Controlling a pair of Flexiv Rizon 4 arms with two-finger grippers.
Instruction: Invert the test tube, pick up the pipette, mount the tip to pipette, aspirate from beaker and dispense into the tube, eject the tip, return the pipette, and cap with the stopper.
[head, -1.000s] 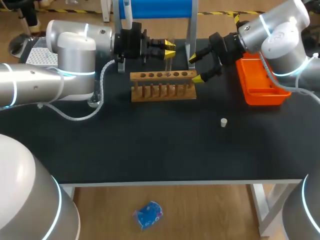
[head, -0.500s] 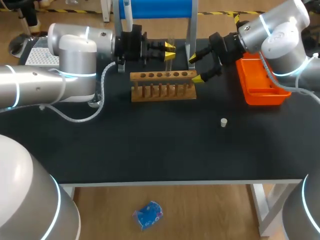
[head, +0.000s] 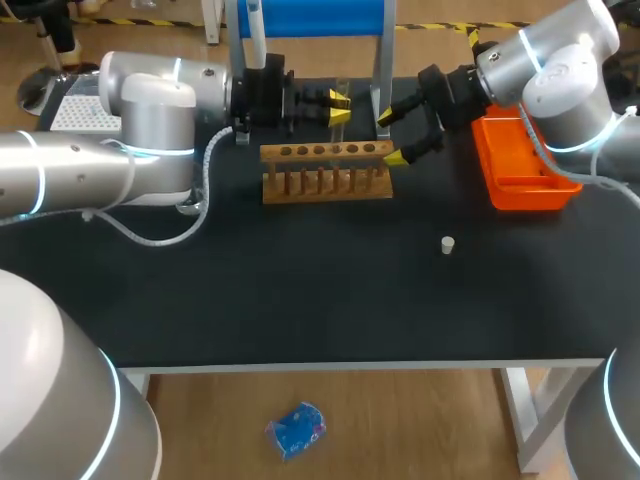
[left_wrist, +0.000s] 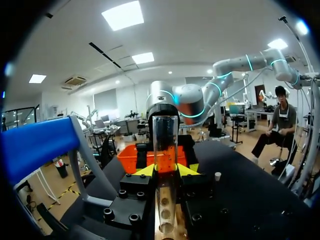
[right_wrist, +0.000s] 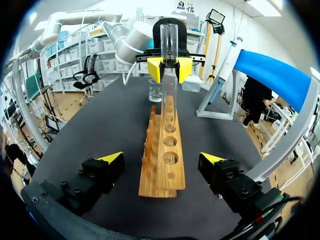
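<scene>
My left gripper (head: 338, 106) is shut on a clear glass test tube (head: 342, 92), held upright over the wooden rack (head: 325, 172). In the left wrist view the tube (left_wrist: 165, 142) stands between the yellow tips of the left gripper (left_wrist: 167, 170), with the rack (left_wrist: 167, 222) below. My right gripper (head: 391, 136) hangs open at the rack's right end. Its wrist view shows the right gripper (right_wrist: 162, 159) straddling the near end of the rack (right_wrist: 162, 150), with the tube (right_wrist: 169, 47) at the far end. A small white stopper (head: 448, 244) lies on the black table.
An orange tray (head: 520, 170) sits at the right, behind my right gripper. The blue pipette stand (head: 310, 18) rises at the back, just beyond the rack. A glass beaker (right_wrist: 156, 91) stands past the rack's far end. A tip box (head: 78, 108) is at the far left.
My left gripper has come down slightly with the test tube. The right arm has not moved.
</scene>
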